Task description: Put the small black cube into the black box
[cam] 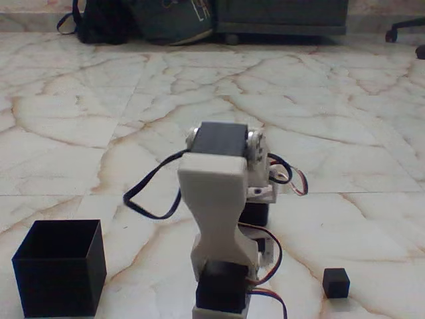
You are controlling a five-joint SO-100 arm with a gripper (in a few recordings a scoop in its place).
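Matte small black cube [336, 282], plain-faced

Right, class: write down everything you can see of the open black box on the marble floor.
The matte black, thin-walled, cube-shaped box stands upright at the lower left of the fixed view, on the veined marble floor. It has no lid; its open top shows a dark inside, and whether anything lies in it cannot be told. Its walls look plain and unmarked. Nothing touches it but the floor: the white robot arm stands apart to its right.
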